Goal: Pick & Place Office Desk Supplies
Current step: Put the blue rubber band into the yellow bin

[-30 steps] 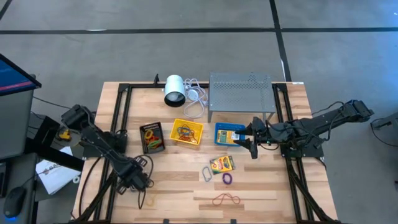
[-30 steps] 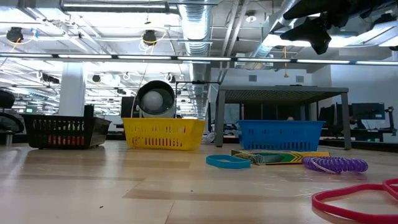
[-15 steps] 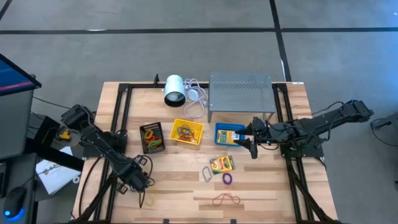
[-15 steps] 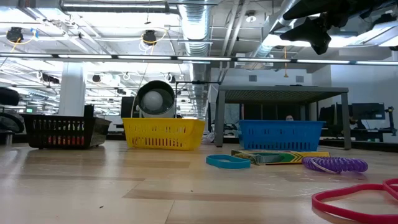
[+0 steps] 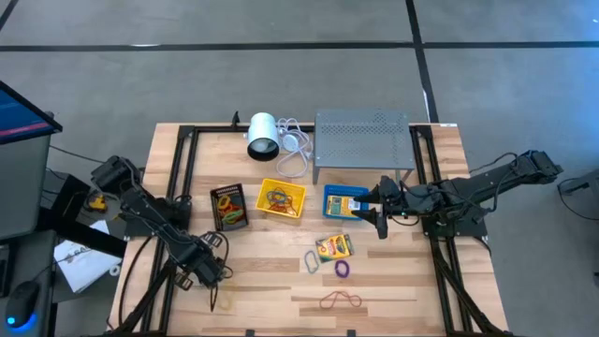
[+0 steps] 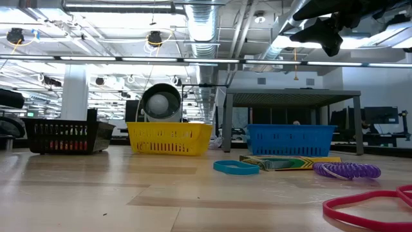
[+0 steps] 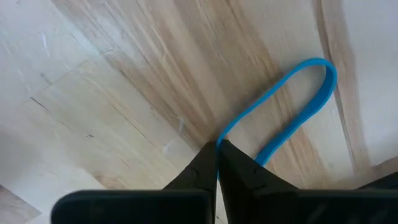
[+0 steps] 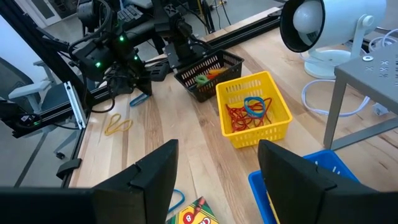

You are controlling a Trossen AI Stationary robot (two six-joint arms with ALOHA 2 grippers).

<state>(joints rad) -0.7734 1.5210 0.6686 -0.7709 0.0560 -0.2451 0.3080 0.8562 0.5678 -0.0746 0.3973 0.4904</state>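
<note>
Left gripper (image 7: 217, 155) down at the table's near-left edge, bare wood (image 7: 124, 93) all around; fingers pinched together on a blue rubber band (image 7: 292, 112), its loop trailing out past the tips. Right gripper (image 8: 214, 165) hangs with fingers apart over the blue tray (image 5: 344, 202), holding nothing. The right wrist view shows a yellow band (image 8: 118, 126) lying just beside the left gripper.

Overhead looks down; low looks level; both share yellow basket (image 5: 282, 198).
</note>
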